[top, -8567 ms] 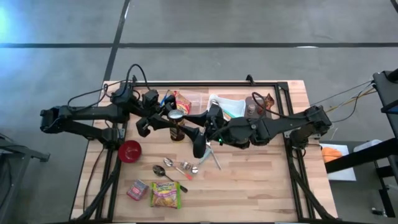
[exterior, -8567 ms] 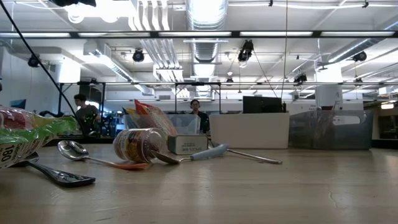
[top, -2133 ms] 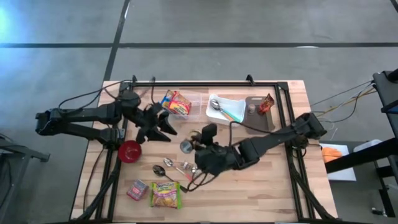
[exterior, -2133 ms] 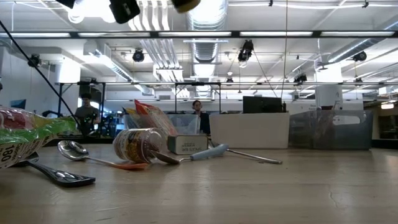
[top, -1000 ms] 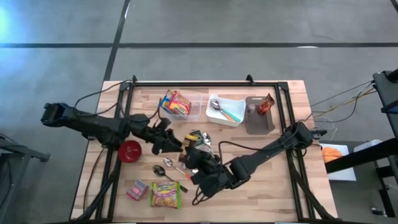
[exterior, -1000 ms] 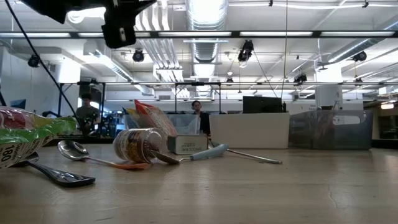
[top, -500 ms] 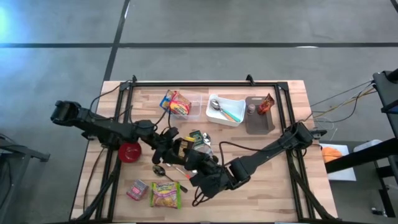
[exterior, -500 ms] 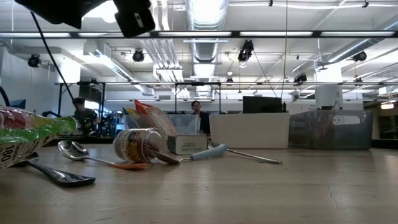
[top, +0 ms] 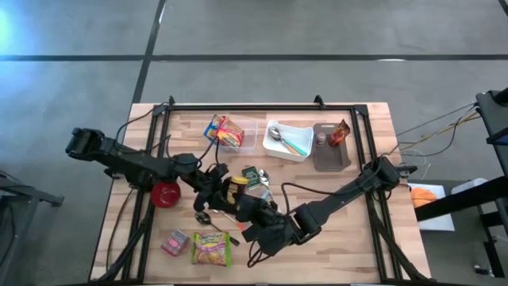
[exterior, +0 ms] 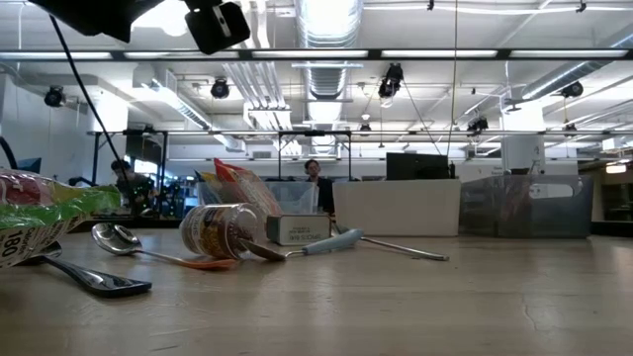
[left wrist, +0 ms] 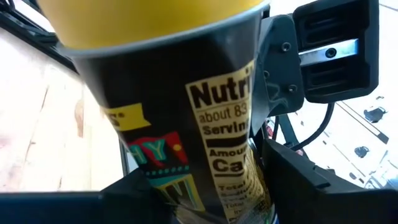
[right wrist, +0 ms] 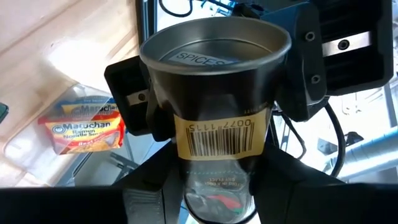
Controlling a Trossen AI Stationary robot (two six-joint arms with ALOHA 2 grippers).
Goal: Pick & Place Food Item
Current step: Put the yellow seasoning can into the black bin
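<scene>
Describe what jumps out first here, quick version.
Mid-table, both arms meet over one dark spice jar with a yellow lid: the left end effector and right end effector each have their fingers around it, a mid-air handover. Around them is clutter: a red bowl at left, a ramen packet at the table's near edge, and a white tray with spoons at the far side.

Grey concrete floor [top: 317, 32] beneath wooden tabletop [top: 341, 246]; bright strip lights [exterior: 326, 20], exposed ceiling ducts [exterior: 331, 79], people [exterior: 316, 188] at distant desks.
</scene>
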